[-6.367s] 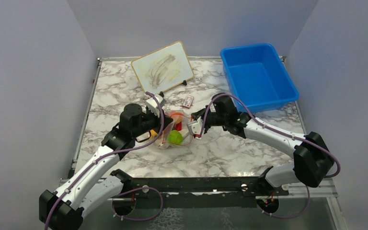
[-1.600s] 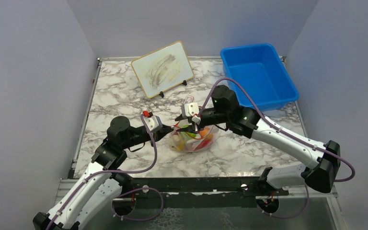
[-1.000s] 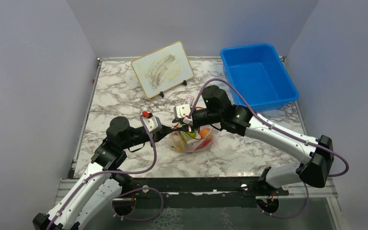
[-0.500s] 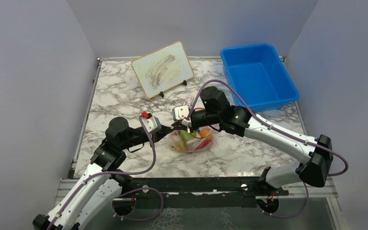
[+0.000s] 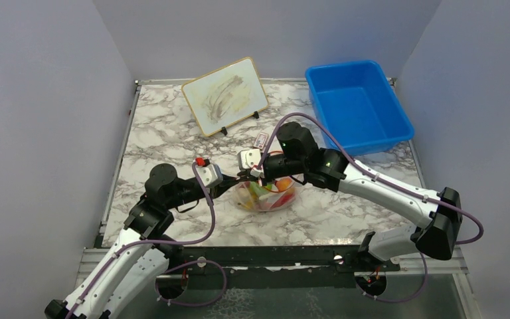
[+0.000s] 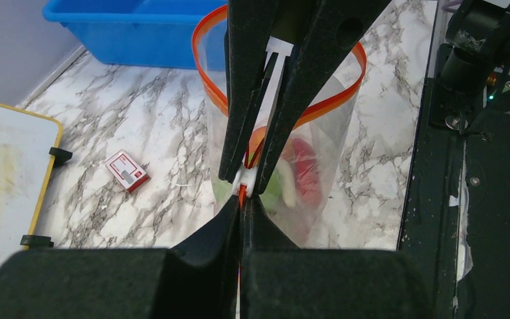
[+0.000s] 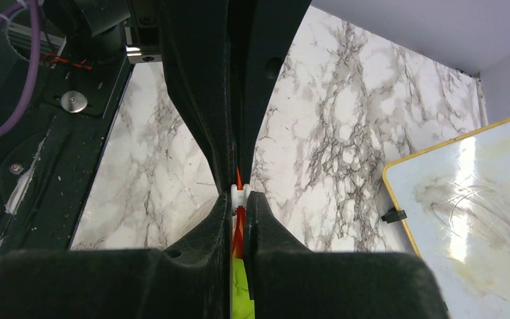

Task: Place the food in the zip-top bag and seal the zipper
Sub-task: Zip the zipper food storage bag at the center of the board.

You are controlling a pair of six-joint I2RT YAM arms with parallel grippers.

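food (image 5: 281,183) is in the zip-top bag (image 5: 264,199), mid-table. our left gripper (image 6: 242,199) and right gripper (image 7: 239,197) both pinch the zipper (image 6: 207,80); mouth gapes, sealing remains.

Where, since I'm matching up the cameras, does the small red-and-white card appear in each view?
Top external: card near centre, between whiteboard and bag.
Left wrist: card left of centre, left of the bag.
Right wrist: not in it.
Shared landmark: yellow-framed whiteboard, seen in all three.

Plain grey walls (image 5: 40,100) surround a white marble-patterned table (image 5: 166,136)
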